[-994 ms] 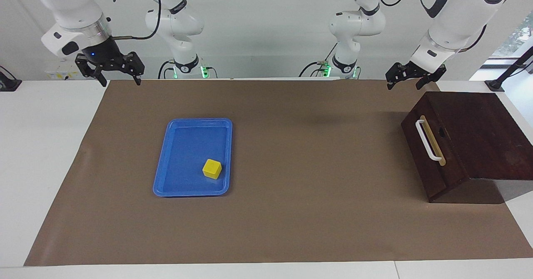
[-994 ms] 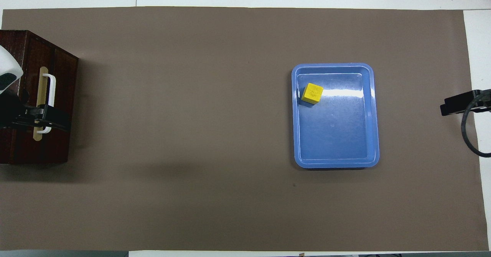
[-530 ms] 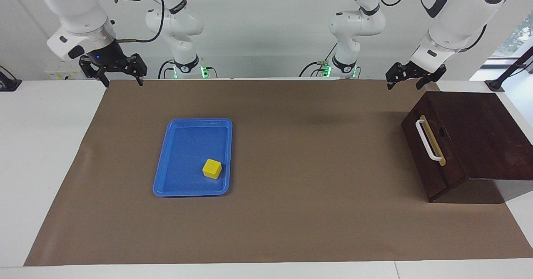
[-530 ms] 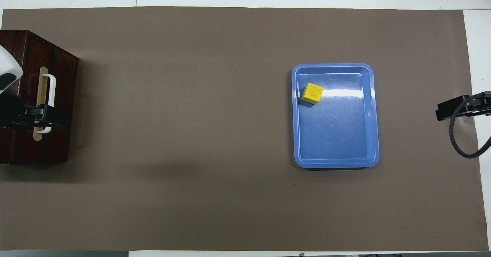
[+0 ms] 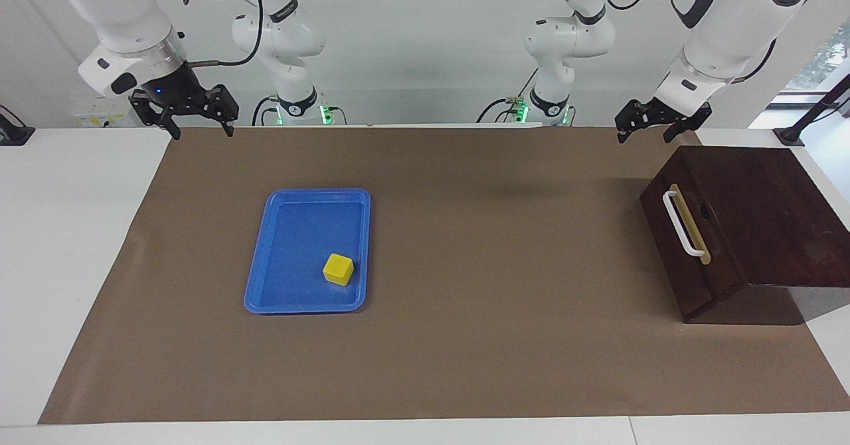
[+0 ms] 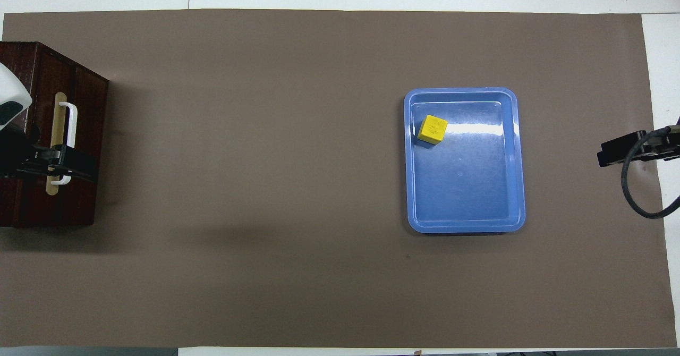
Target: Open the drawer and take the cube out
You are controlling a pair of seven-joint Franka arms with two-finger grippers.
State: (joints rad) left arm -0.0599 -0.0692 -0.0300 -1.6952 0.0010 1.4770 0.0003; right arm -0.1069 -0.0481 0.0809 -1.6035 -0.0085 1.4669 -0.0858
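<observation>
The right gripper [image 5: 196, 125] is the one thing that has moved: over the last sec it has drifted in from the bench's bare white edge toward the brown mat [image 5: 465, 352] at the right arm's end, and a touch lower. Its fingers are spread wide, nothing between them. The left gripper [image 5: 643, 128] hasn't shifted – it hangs in the air over the robots' edge of the mat, just by the wedge-shaped box [image 5: 764, 212], fingers apart and empty.

Everything on the bench is as it was. The drawer [image 5: 684, 246] sits flush in the box, closed, its white bar handle [image 5: 682, 222] untouched. The yellow cube [image 5: 338, 269] lies in the blue tray [image 5: 282, 299], in the corner farther from the robots and toward the left arm's end, well apart from the box.

So, as I read it, the cube is already out and the drawer shut again – the task looks done or nearly so, w/ the right arm prob. just settling into a rest pose. Nothing suggests another grasp is coming, but that's a judgement only.
</observation>
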